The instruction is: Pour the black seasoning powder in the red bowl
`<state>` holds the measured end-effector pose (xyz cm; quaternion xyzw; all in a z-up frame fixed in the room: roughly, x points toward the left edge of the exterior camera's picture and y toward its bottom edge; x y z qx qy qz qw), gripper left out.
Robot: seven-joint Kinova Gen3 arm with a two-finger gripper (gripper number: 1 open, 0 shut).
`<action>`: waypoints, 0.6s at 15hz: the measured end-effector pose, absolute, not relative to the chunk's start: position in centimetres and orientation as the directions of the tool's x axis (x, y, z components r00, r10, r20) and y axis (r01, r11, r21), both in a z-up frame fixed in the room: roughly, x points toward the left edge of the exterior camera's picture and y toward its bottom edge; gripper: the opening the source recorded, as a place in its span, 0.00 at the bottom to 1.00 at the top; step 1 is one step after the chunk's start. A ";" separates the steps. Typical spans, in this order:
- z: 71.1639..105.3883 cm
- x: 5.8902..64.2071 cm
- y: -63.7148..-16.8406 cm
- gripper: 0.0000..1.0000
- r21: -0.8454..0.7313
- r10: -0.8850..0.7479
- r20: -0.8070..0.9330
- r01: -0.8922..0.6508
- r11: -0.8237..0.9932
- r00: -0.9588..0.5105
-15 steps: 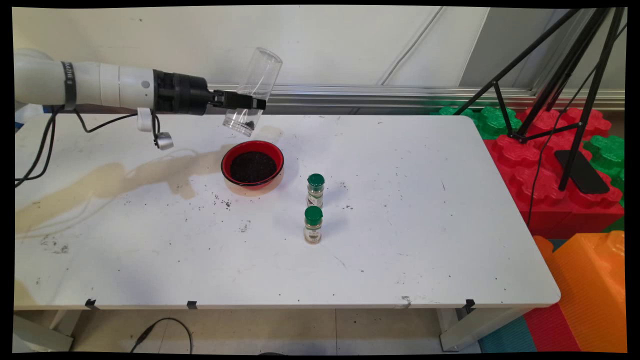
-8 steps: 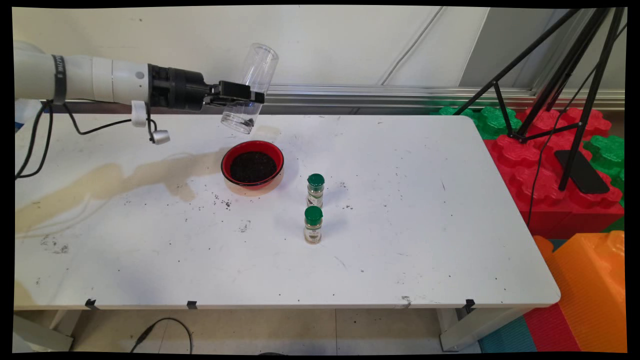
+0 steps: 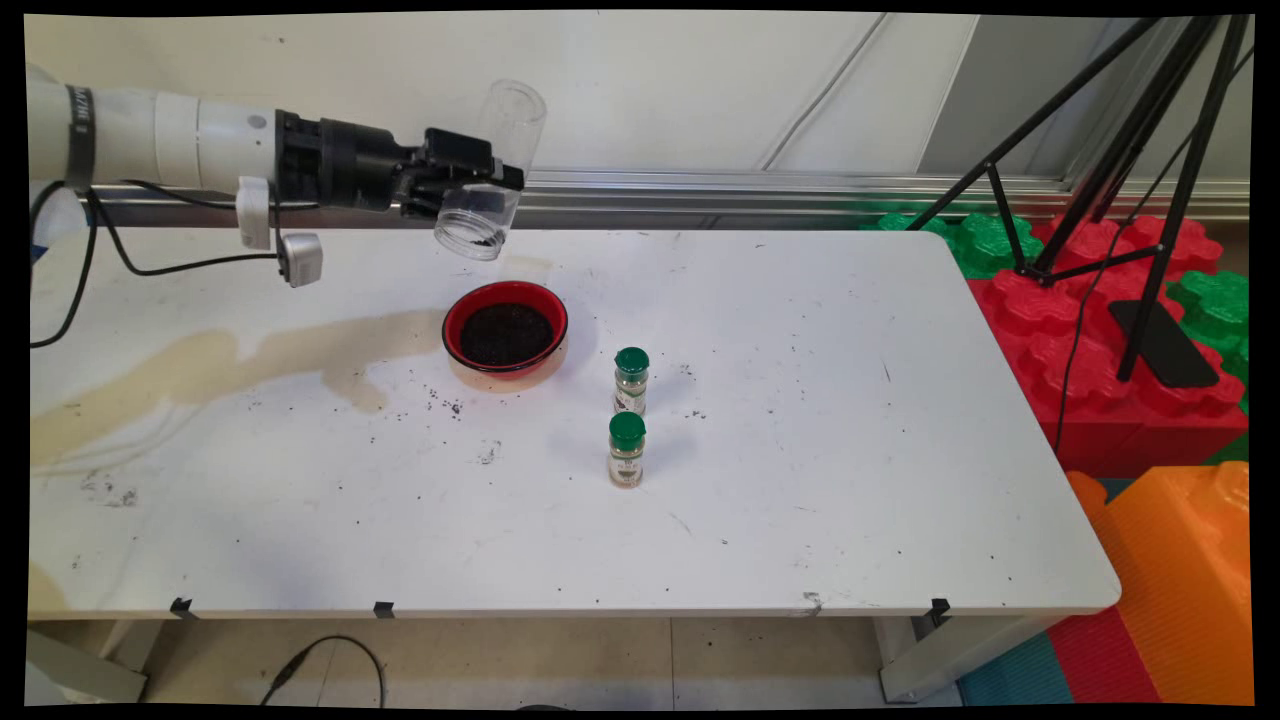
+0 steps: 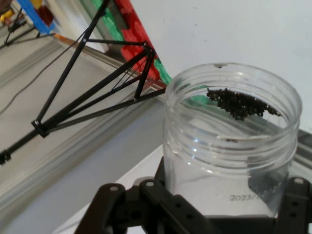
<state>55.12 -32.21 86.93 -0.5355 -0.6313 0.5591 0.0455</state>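
My gripper is shut on a clear plastic jar, held in the air above and behind a red bowl. The jar is tilted, mouth down toward the camera, bottom up to the right. In the hand view the clear plastic jar fills the lower right, with a small clump of dark grains stuck inside near its threaded mouth. The bowl is full of the same dark grains. Two small spice bottles with green caps, one behind the other, stand to the bowl's right.
The arm's brownish shadow falls across the left of the white table, with dark grains scattered near the bowl. A black tripod stands over red, green and orange foam blocks beyond the right edge.
The arm has lifted and drawn back to the left with the jar, and the wrist has rolled, so the jar's mouth now turns more toward the camera.
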 end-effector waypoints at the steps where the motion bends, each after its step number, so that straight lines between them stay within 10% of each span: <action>1: 87.3 55.0 -32.0 0.00 -0.779 0.738 -0.505 0.604 -0.167 -0.448; 9: 89.4 54.7 -31.0 0.00 -0.887 0.767 -0.265 0.459 0.043 -0.585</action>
